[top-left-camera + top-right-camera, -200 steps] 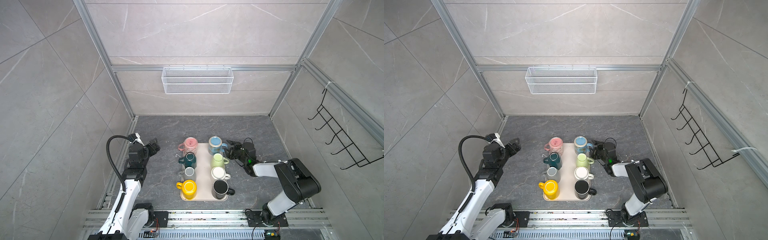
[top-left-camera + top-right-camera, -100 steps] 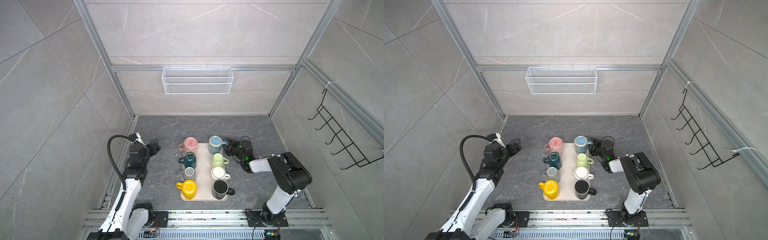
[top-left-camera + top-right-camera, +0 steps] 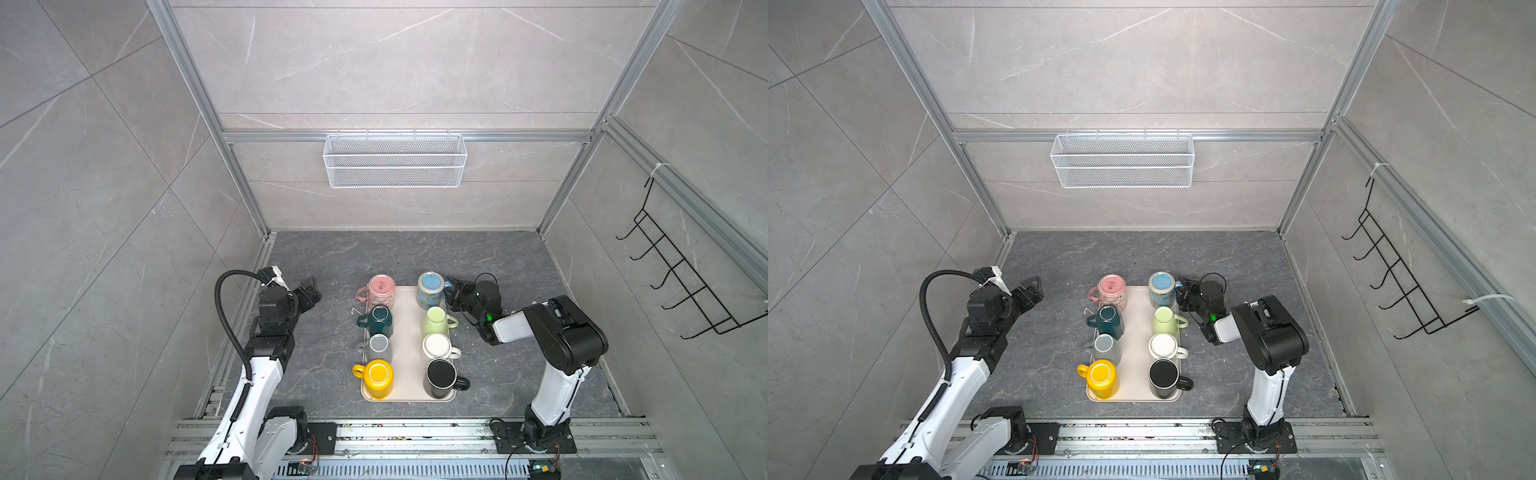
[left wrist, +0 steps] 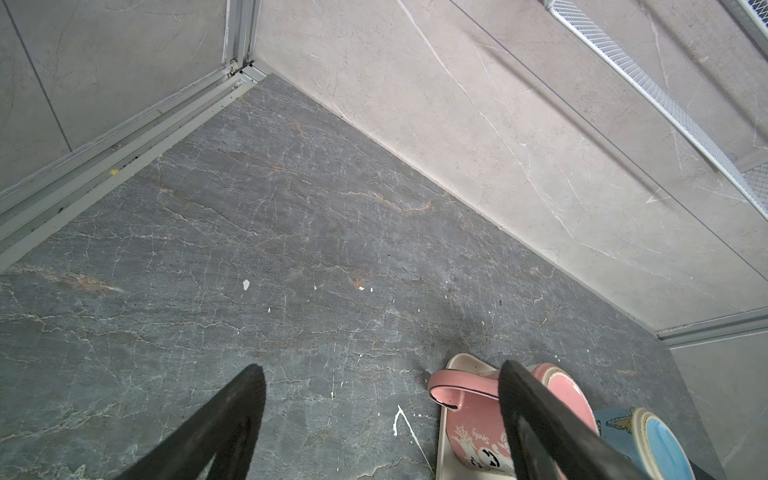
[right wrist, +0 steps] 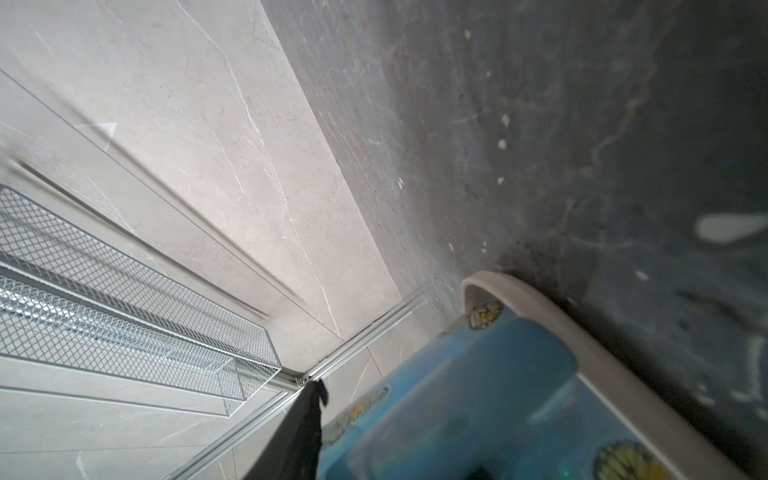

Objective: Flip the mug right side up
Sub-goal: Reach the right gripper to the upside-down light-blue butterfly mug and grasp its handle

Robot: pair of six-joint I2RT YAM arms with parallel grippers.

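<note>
Above the dark stone floor [image 3: 374, 257], left pincer [image 3: 312, 291] gapes; right pincer [image 3: 455, 294], by blue mug [image 3: 430, 286], grip unclear

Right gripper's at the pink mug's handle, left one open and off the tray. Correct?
Wrong mug. The right gripper is at the handle of the blue mug, as both top views and the right wrist view show. The left gripper is open and off the tray.

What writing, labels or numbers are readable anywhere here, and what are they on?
"Spooky", probably: cursive, upside down, on the side of the pink ceramic mug.
Dark marks on that mug's upturned base: too small to read.
Nothing else readable in any view.
</note>
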